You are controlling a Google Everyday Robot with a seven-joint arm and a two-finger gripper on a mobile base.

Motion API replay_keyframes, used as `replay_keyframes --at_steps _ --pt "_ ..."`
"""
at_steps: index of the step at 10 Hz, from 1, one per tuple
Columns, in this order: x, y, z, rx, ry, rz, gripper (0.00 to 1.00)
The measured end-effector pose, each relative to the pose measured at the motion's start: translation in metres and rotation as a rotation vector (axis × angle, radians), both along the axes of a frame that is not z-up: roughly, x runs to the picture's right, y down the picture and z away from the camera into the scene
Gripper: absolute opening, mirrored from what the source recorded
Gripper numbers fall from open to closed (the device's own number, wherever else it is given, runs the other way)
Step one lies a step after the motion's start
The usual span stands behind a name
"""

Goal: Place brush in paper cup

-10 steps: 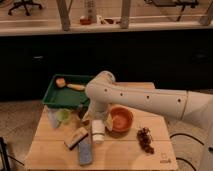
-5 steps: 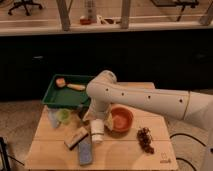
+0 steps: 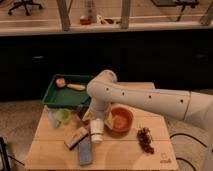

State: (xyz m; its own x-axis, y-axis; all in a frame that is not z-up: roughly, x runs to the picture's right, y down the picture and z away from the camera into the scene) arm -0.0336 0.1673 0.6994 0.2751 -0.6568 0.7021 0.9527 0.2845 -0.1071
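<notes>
The white cylinder just left of the orange bowl (image 3: 122,119) is part of my wrist, above the wooden table. My gripper (image 3: 95,117) is at the end of the white arm, above the table and partly hidden by the wrist. A brush with a light wooden handle and a round head (image 3: 69,84) lies in the green tray (image 3: 55,97) at the back left, apart from the gripper.
A pale green translucent cup (image 3: 62,116) stands left of the gripper. A tan block (image 3: 75,137) and a grey-blue flat object (image 3: 85,151) lie at the front left. A dark clump (image 3: 146,139) lies at the right. The table's front edge is close.
</notes>
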Motion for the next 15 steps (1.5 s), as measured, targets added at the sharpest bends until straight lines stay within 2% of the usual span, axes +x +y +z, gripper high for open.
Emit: replay_keyframes --at_steps 4,15 --pt "0.0 -0.0039 -0.0005 -0.002 -0.008 -0.015 0.8" --pt "0.0011 -0.0039 -0.0002 -0.002 -0.006 -0.015 0.8"
